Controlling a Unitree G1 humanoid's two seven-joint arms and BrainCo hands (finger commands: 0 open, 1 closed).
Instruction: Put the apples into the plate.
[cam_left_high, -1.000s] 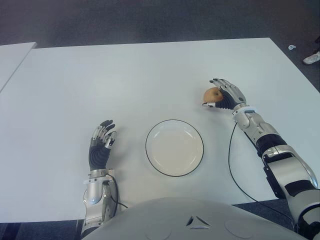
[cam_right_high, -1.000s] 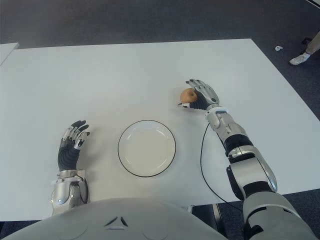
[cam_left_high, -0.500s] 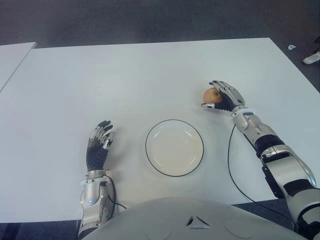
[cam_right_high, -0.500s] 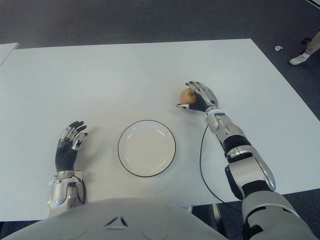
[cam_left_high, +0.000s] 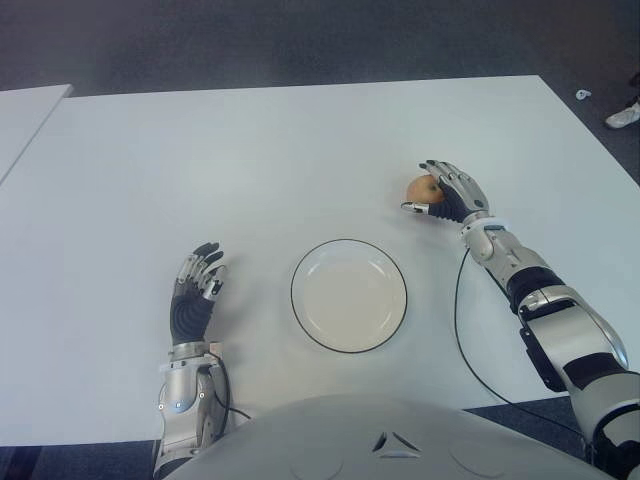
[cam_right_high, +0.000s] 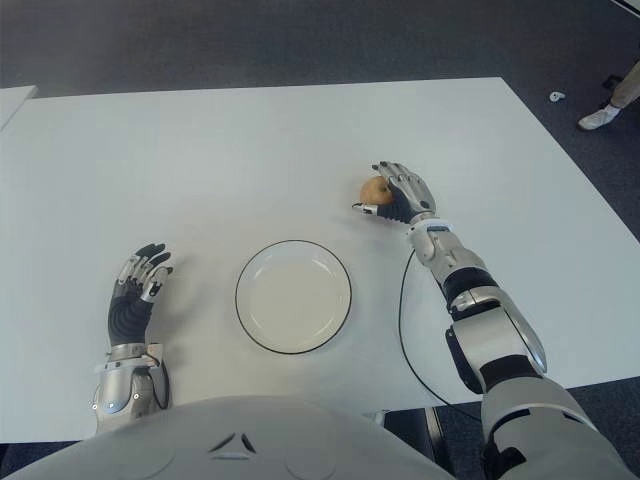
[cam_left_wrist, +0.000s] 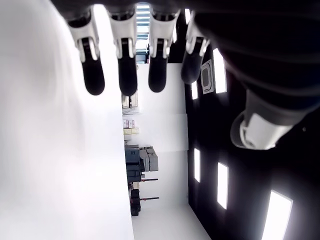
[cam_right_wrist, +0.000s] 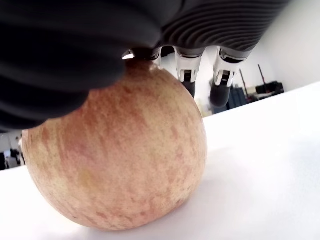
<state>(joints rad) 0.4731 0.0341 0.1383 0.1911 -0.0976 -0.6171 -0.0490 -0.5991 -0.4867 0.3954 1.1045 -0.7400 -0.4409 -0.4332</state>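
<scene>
The left robot hand shows nearest, left of the plate, its fingers spread and holding nothing. The plate sits bare on the white bench. Farther off, right of the plate, the right robot hand is cupped over the apple, fingers curled partway around it; the apple rests on the bench.

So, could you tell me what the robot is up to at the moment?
The robot's right hand is open around an apple that sits on the white table, beyond and to the right of the plate. The plate has nothing in it yet. The left hand shows open to the left of the plate, holding nothing.
</scene>
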